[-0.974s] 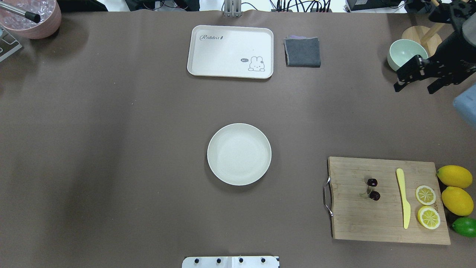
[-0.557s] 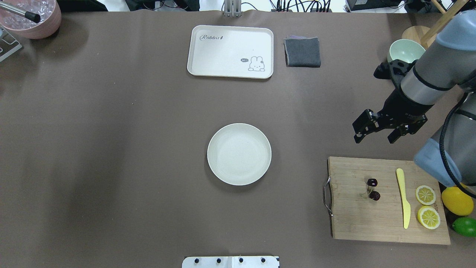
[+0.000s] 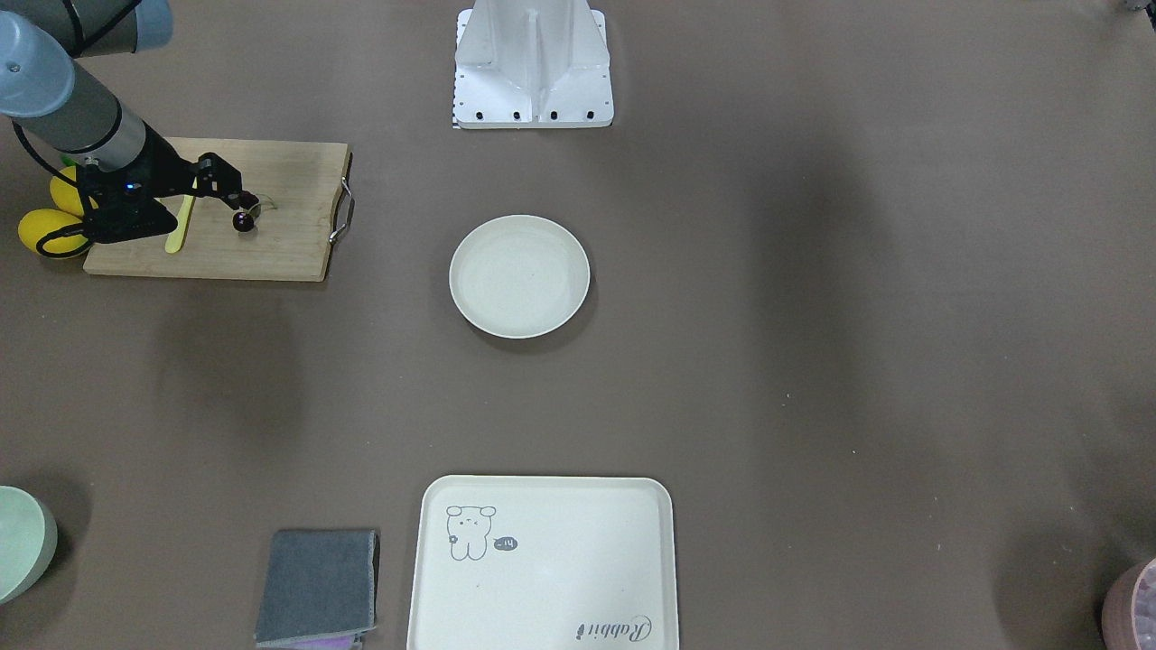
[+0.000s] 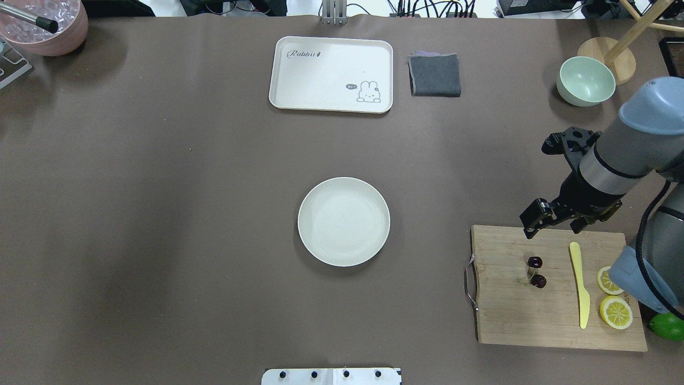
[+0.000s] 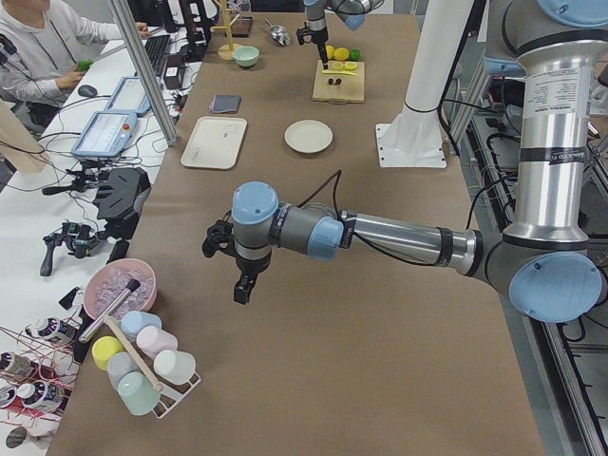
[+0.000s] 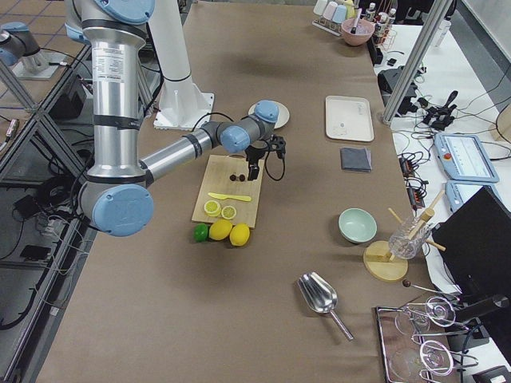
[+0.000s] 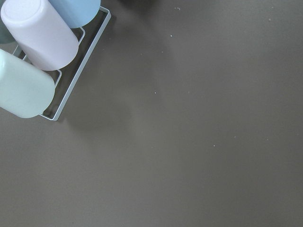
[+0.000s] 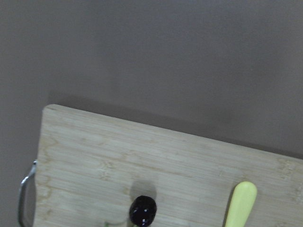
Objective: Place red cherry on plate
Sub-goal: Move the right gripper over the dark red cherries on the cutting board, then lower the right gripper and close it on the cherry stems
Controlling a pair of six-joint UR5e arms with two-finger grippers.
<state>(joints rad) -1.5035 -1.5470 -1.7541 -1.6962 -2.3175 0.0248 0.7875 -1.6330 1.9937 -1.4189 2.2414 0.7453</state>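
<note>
Red cherry point(image 4: 535, 271) lies on the wooden cutting board point(image 4: 513, 321), roughly mid-board and well in from every edge. The yellow knife point(image 4: 578, 283) is near it on one side, with plain wood out toward the metal handle point(image 4: 470, 282). Right jaws hang spread over the board's far edge, gripping nothing. Open brown desk point(image 4: 160, 214) runs from the handle side across to the plate point(image 4: 343, 222) at centre. Left jaws are away near the cup rack point(image 5: 142, 366), spread wide open.

Glossy red cherry point(image 4: 538, 281) on matt wooden board point(image 4: 513, 321)
</note>
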